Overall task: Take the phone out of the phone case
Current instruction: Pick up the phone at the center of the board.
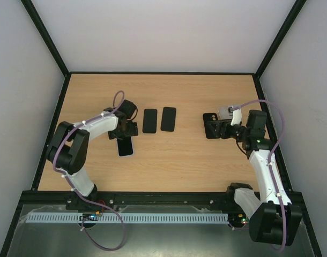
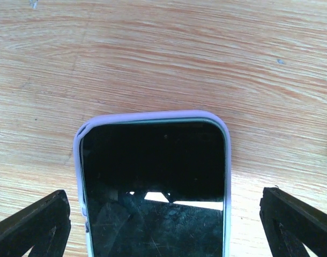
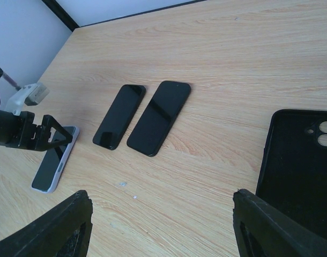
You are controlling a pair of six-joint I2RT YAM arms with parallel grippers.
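And there was the left gripper (image 2: pixel 163 194), spread wide and holding nothing, its black fingers (image 2: pixel 32 227) standing off either long side of the pale lavender-blue soft phone case (image 2: pixel 153 114), bare wood showing in both gaps. The black slab smartphone (image 2: pixel 153 166) sat inside that case, glossy screen up, the thin rim wrapped round its rounded end. Together they lay flat in the left half of the light wooden bench (image 1: pixel 174 166), somewhat nearer the near edge than the far one. Close to the bench's middle, a plain black phone (image 1: pixel 149 120) lay just beside a second plain black phone (image 1: pixel 168 119). Toward the right edge the right gripper (image 3: pixel 161 198) was released too, fingers far apart, next to an empty black phone case with round camera cutouts (image 3: pixel 297 160).
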